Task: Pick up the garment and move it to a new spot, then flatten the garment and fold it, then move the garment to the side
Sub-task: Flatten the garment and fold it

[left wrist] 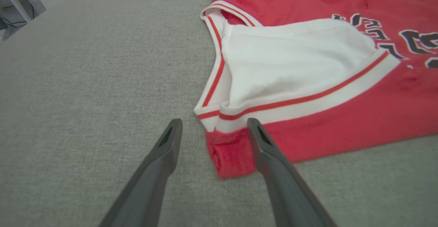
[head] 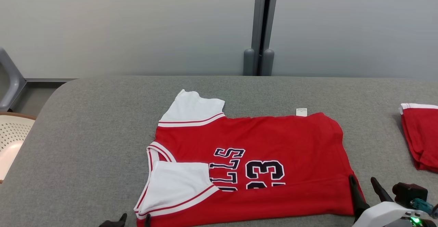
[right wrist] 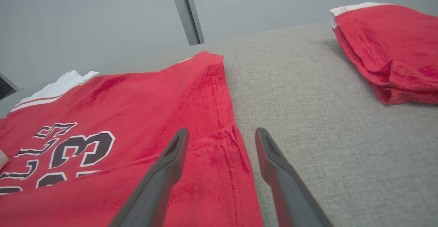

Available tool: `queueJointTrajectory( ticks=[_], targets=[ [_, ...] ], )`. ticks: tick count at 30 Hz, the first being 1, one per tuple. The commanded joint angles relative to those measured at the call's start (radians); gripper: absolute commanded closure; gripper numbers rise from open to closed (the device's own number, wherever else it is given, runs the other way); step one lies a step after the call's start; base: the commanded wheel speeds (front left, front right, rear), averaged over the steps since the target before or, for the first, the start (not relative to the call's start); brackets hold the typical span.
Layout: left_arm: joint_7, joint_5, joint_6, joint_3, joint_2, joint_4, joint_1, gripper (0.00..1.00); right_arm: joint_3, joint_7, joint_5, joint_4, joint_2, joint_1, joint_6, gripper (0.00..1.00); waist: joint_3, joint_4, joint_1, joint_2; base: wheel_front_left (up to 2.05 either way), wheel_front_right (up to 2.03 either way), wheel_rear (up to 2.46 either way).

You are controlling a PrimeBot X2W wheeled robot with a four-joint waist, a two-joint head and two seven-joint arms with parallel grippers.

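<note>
The garment [head: 273, 141], a red jersey with white sleeves and a dark "23", lies on the grey table [head: 102, 117] with its near long edge folded over the front. My left gripper [head: 133, 218] stands open at the garment's near left corner. In the left wrist view the left gripper [left wrist: 214, 128] has that red corner [left wrist: 232, 151] low between its fingers, ungripped. My right gripper [head: 363, 183] is open at the near right corner. In the right wrist view the right gripper [right wrist: 221, 134] straddles the stitched hem [right wrist: 229, 144], nothing clamped.
A second red garment [head: 421, 138], folded, lies at the table's right edge, also seen in the right wrist view [right wrist: 386, 49]. A pale perforated basket [head: 10, 134] stands beyond the table's rounded left end. A grey wall with a vertical post [head: 261, 28] runs behind.
</note>
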Motion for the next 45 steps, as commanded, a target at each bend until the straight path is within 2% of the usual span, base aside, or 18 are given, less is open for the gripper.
queueJointTrajectory(
  ticks=[1, 4, 7, 11, 14, 17, 20, 23, 26, 31, 35, 36, 37, 38, 40, 45],
  targets=[
    [-0.014, -0.008, 0.017, 0.017, 0.005, -0.014, -0.022, 0.0, 0.008, -0.035, -0.022, -0.056, -0.008, 0.021, 0.0, 0.0, -0.001, -0.002, 0.0, 0.0, 0.0, 0.0, 0.0],
    [-0.03, -0.023, 0.046, 0.054, 0.002, -0.062, -0.028, 0.0, 0.033, -0.079, -0.045, -0.153, -0.018, 0.04, 0.0, 0.0, -0.003, -0.003, 0.0, 0.0, 0.0, 0.0, 0.0],
    [-0.035, -0.037, 0.045, 0.084, -0.004, -0.132, -0.035, 0.0, 0.037, -0.099, -0.05, -0.205, -0.021, 0.061, 0.0, 0.0, -0.003, -0.004, 0.0, 0.0, 0.0, 0.0, 0.0],
    [-0.034, -0.09, 0.003, 0.171, -0.021, -0.337, -0.001, 0.0, 0.057, -0.117, -0.069, -0.302, -0.018, 0.091, 0.0, 0.0, 0.003, -0.007, 0.0, 0.0, 0.0, 0.0, 0.0],
    [-0.034, -0.091, -0.027, 0.189, -0.031, -0.414, 0.018, 0.0, 0.05, -0.121, -0.079, -0.35, -0.004, 0.105, 0.0, 0.0, 0.015, -0.016, 0.0, 0.0, 0.0, 0.0, 0.0],
    [-0.035, -0.07, -0.036, 0.169, -0.032, -0.405, -0.002, 0.0, 0.049, -0.121, -0.092, -0.38, 0.01, 0.101, 0.0, 0.0, 0.034, -0.028, 0.0, 0.0, 0.0, 0.0, 0.0],
    [-0.032, -0.049, -0.016, 0.148, -0.032, -0.316, -0.048, 0.0, 0.06, -0.122, -0.104, -0.399, 0.017, 0.074, 0.0, 0.0, 0.07, -0.044, 0.0, 0.0, 0.0, 0.0, 0.0],
    [-0.022, -0.023, -0.01, 0.126, -0.023, -0.225, -0.155, 0.0, 0.066, -0.122, -0.126, -0.408, 0.019, 0.03, 0.0, 0.0, 0.123, -0.066, 0.0, 0.0, 0.0, 0.0, 0.0],
    [0.003, -0.007, -0.025, 0.113, 0.005, -0.151, -0.26, 0.0, 0.09, -0.122, -0.147, -0.402, 0.029, -0.03, 0.0, 0.0, 0.186, -0.096, 0.0, 0.0, 0.0, 0.0, 0.0],
    [0.087, 0.022, -0.083, 0.077, 0.079, -0.065, -0.484, 0.0, 0.111, -0.118, -0.169, -0.399, 0.051, -0.139, 0.0, 0.0, 0.293, -0.149, 0.0, 0.0, 0.0, 0.0, 0.0],
    [0.221, 0.007, -0.132, 0.021, 0.149, 0.005, -0.66, 0.0, 0.131, -0.117, -0.18, -0.398, 0.069, -0.218, 0.0, 0.0, 0.371, -0.194, 0.0, 0.0, 0.0, 0.0, 0.0],
    [0.269, -0.007, -0.139, -0.019, 0.163, 0.019, -0.7, 0.0, 0.135, -0.118, -0.181, -0.396, 0.071, -0.234, 0.0, 0.0, 0.386, -0.204, 0.0, 0.0, 0.0, 0.0, 0.0],
    [0.325, -0.059, -0.143, -0.085, 0.173, 0.022, -0.728, 0.0, 0.145, -0.118, -0.181, -0.392, 0.076, -0.247, 0.0, 0.0, 0.398, -0.218, 0.0, 0.0, 0.0, 0.0, 0.0],
    [0.422, -0.15, -0.142, -0.196, 0.255, 0.007, -0.797, 0.0, 0.16, -0.117, -0.172, -0.376, 0.079, -0.271, 0.0, 0.0, 0.419, -0.243, 0.0, 0.0, 0.0, 0.0, 0.0],
    [0.49, -0.221, -0.139, -0.3, 0.352, -0.01, -0.857, 0.0, 0.168, -0.118, -0.16, -0.362, 0.085, -0.295, 0.0, 0.0, 0.437, -0.264, 0.0, 0.0, 0.0, 0.0, 0.0],
    [0.604, -0.388, -0.14, -0.443, 0.464, -0.02, -0.952, 0.0, 0.186, -0.121, -0.147, -0.335, 0.1, -0.316, 0.0, 0.0, 0.466, -0.304, 0.0, 0.0, 0.0, 0.0, 0.0]
  ],
)
